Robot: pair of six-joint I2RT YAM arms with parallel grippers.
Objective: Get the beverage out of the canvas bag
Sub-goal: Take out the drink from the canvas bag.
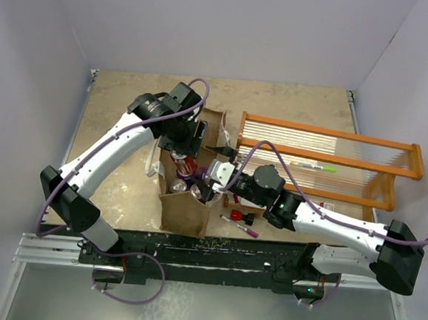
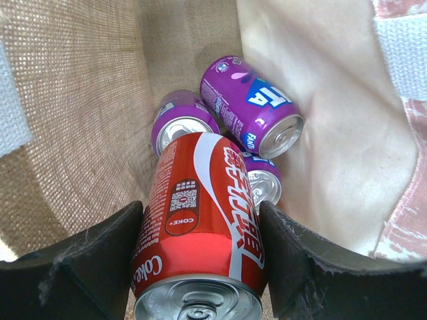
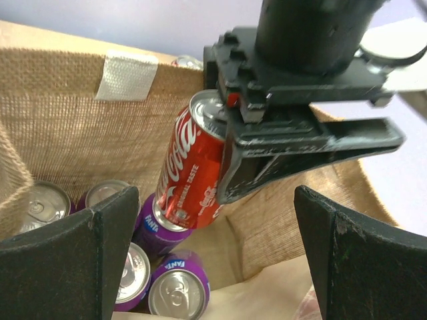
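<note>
The tan canvas bag [image 1: 184, 206] stands open at the table's middle. My left gripper [image 2: 200, 267] reaches into it and is shut on a red Coca-Cola can [image 2: 200, 220], held tilted above the other cans. Several purple Fanta cans [image 2: 257, 107] lie at the bag's bottom. In the right wrist view the left gripper [image 3: 293, 133] grips the red can [image 3: 190, 163] near its top, the can's base just over a purple can [image 3: 177, 290]. My right gripper [image 3: 213, 260] is open and empty at the bag's rim, also seen from the top [image 1: 203, 187].
An orange wooden-framed rack [image 1: 325, 158] stands right of the bag with a green marker [image 1: 313, 166] on it. A pink marker and a red-and-black object lie on the table by the bag's right side. The bag's white handles show on its left and right sides.
</note>
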